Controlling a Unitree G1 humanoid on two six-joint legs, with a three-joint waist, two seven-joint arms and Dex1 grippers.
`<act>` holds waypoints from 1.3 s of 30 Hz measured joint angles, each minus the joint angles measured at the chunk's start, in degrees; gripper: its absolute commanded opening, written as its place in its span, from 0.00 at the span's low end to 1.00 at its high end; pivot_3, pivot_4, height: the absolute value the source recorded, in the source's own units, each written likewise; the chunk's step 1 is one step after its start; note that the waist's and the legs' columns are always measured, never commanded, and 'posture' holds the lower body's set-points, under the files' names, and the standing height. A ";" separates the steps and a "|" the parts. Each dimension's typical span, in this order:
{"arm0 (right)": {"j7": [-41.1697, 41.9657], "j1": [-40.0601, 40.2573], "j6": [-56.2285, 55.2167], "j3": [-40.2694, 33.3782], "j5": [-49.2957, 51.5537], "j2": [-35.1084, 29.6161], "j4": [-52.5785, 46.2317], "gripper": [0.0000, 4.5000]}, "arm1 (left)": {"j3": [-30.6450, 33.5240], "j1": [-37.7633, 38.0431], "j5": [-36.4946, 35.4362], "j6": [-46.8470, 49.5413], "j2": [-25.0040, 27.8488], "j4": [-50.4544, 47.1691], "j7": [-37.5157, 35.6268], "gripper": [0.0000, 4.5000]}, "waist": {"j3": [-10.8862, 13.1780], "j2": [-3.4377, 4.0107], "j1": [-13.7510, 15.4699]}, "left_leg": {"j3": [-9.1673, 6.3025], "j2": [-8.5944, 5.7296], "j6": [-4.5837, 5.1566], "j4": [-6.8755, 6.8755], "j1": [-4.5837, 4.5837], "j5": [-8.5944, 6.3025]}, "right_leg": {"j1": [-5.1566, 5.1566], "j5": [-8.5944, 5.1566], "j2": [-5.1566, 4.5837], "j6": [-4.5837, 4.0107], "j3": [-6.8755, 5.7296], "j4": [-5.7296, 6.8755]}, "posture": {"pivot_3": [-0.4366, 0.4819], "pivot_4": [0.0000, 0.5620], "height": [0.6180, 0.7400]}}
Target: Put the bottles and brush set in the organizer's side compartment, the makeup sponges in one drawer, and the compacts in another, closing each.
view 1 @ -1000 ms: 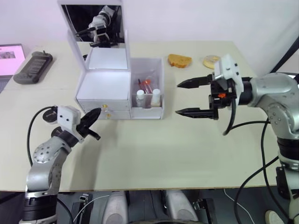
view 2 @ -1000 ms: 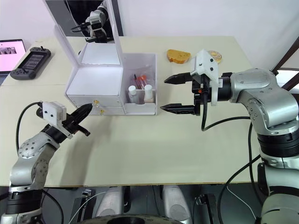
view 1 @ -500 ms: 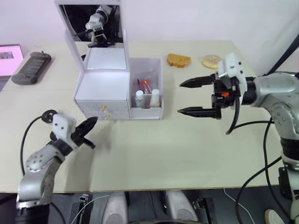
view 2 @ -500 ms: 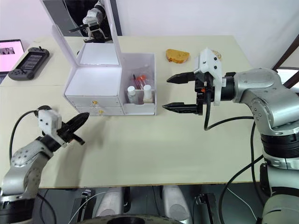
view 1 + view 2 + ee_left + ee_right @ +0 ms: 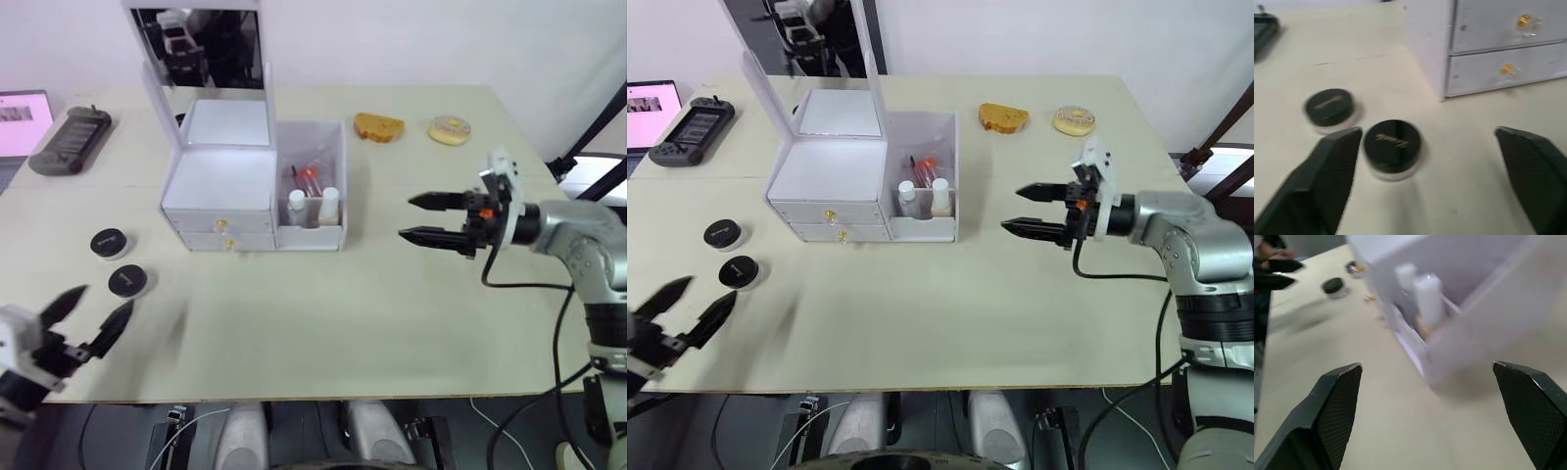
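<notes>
While both drawers sit shut, the white organizer [image 5: 217, 191] stands with its mirrored lid upright; its side compartment [image 5: 312, 201] holds 2 upright white bottles [image 5: 294, 207] and what look like red-tipped brushes. 2 round black compacts [image 5: 128, 281] lie flat left of the organizer. Left gripper [image 5: 88, 315] and right gripper [image 5: 425, 217] are both spread, empty

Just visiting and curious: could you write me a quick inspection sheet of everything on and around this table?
Surface: beige table.
Job's things: white organizer, lid up, drawers shut; bottles in its side compartment; two black compacts on the table.
Clutter: game controller, two sponge-like items at the far edge.
Grippers: left gripper open, empty; right gripper open, empty.
Cables: black cable on the right arm.
Surroundings: pink screen, white wall.
</notes>
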 measured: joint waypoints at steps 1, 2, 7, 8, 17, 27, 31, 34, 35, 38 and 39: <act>0.04 2.16 -1.85 -1.56 -0.56 -0.14 2.10 1.00 | 1.74 0.34 -0.28 -0.77 0.40 2.84 -0.81 0.99 | 0.00 0.00 0.01 | 0.00 0.00 0.01 -0.01 0.00 0.00 | 0.00 0.00 0.00 0.00 0.00 0.00 | 0.48 0.27 1.00; 0.07 4.37 -3.29 -2.99 -1.20 -0.43 4.31 1.00 | 3.36 0.60 -0.41 -1.40 1.14 6.22 -1.49 0.99 | 0.00 0.00 0.01 | 0.00 0.00 0.01 -0.02 0.01 -0.01 | -0.01 0.00 0.01 0.00 -0.01 0.01 | 0.48 0.27 1.00; 0.58 8.25 -7.28 -6.28 -2.86 -1.86 9.17 1.00 | 6.78 -1.22 -0.29 -4.62 4.67 17.71 -4.44 0.99 | 0.02 0.05 -0.82 | -0.02 0.01 0.01 0.02 0.08 -0.01 | -0.04 0.09 0.02 -0.14 0.00 0.03 | 0.48 0.27 1.00; 0.66 8.62 -7.85 -6.85 -3.03 -2.15 9.31 1.00 | 6.83 -1.56 -0.19 -5.09 5.10 18.92 -4.89 0.99 | 0.01 0.04 -1.22 | -0.02 0.01 0.00 0.03 0.09 -0.02 | -0.04 0.10 0.01 -0.15 0.00 0.02 | 0.48 0.27 1.00; 0.64 12.12 -8.20 -9.35 -3.28 -2.28 8.45 1.00 | 6.54 -2.50 0.35 -6.15 5.17 20.74 -6.86 0.99 | -0.02 -0.02 -1.53 | 0.08 0.04 0.00 -0.10 0.08 -0.02 | -0.09 0.10 0.04 -0.14 0.05 0.04 | 0.48 0.27 1.00; -0.20 10.53 -3.82 -5.38 -1.15 -0.92 -6.22 1.00 | -8.29 -0.90 -0.18 1.14 -1.15 -3.13 -1.49 0.99 | -0.02 -0.02 -1.26 | 0.16 0.04 0.00 -0.04 0.08 -0.02 | -0.04 0.11 0.03 -0.13 0.13 0.03 | 0.48 0.27 1.00; -1.54 7.66 0.04 -2.76 1.19 -0.05 -13.65 1.00 | -14.48 -5.48 0.46 4.63 -1.21 -8.97 2.80 0.99 | -0.03 -0.02 -1.27 | 0.12 0.04 0.00 -0.03 0.08 -0.02 | -0.03 0.11 0.08 -0.11 0.13 0.05 | 0.48 0.27 1.00; -2.75 3.52 2.94 -0.30 2.32 0.60 -16.83 1.00 | -20.69 -11.79 4.42 7.21 -1.18 -9.87 8.17 0.99 | -0.03 -0.01 -1.29 | 0.08 0.03 0.01 -0.01 0.07 -0.01 | -0.02 0.13 0.11 -0.09 0.13 0.06 | 0.48 0.27 1.00; -3.02 2.39 3.18 0.46 2.36 0.72 -17.77 1.00 | -22.68 -13.53 5.63 7.72 -1.68 -10.24 9.64 0.99 | -0.03 -0.01 -1.26 | 0.08 0.03 0.01 -0.02 0.07 -0.01 | -0.01 0.13 0.11 -0.08 0.12 0.06 | 0.48 0.27 1.00; -4.01 0.52 3.87 2.13 2.34 1.11 -20.20 1.00 | -27.92 -16.95 9.22 9.28 -4.13 -10.34 14.47 0.99 | -0.05 -0.03 -1.20 | 0.07 0.02 0.01 -0.02 0.05 -0.01 | 0.01 0.12 0.11 -0.03 0.12 0.05 | 0.48 0.27 1.00; -4.42 0.31 4.18 2.40 2.35 1.21 -20.81 1.00 | -29.39 -17.22 10.41 9.47 -5.20 -10.34 15.90 0.99 | -0.04 -0.03 -1.23 | 0.07 0.02 0.01 -0.02 0.05 -0.01 | 0.02 0.12 0.11 -0.02 0.13 0.04 | 0.48 0.27 1.00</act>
